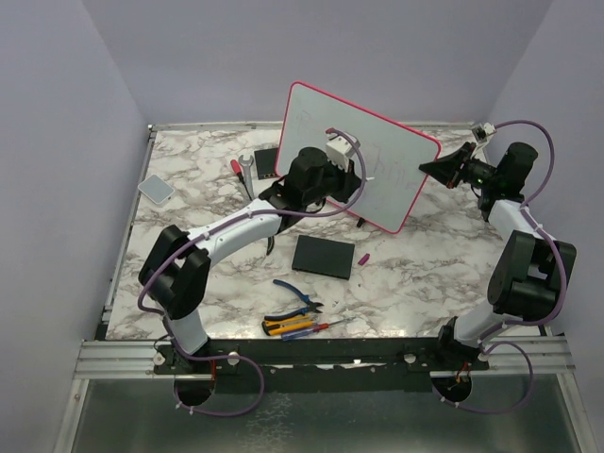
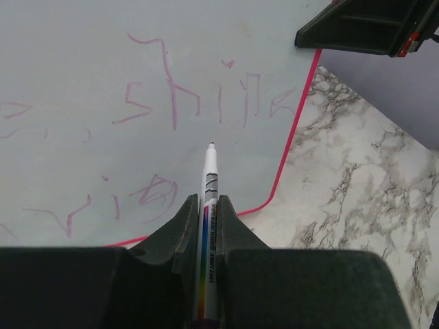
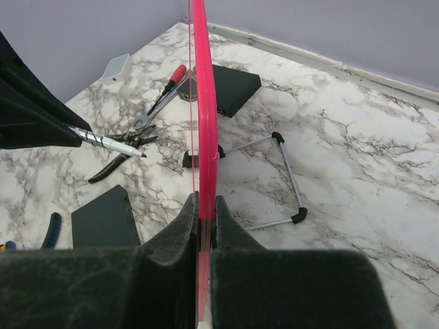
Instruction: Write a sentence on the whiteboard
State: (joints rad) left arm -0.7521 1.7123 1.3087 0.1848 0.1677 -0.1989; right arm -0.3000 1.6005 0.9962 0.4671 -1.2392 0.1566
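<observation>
- At the bottom centre of the left wrist view, the left gripper (image 2: 207, 205) is clamped tight on a white marker (image 2: 209, 179), jaws pinching the barrel.
- The marker's long axis runs straight up the frame, tip forward, aimed squarely at the whiteboard (image 2: 75, 62).
- Just above that tip is the sentence (image 2: 168, 96) in faint pink strokes, one row across the upper middle and another at lower left.
- The tip sits under the upper row and to the right of the lower one, over bare board. That's where I'd judge the next stroke lands.
- Contact? In the right wrist view the tip shows a little left of the board's edge-on frame, so it looks just off the face. A short push along the marker's own axis should close that gap.
- At the bottom centre of the right wrist view, the right gripper (image 3: 204, 205) is pinched on the board's pink frame, steadying it.
- In the top view the board stands tilted at upper centre, with the left gripper at its writing face and the right gripper on its edge at the right.
</observation>
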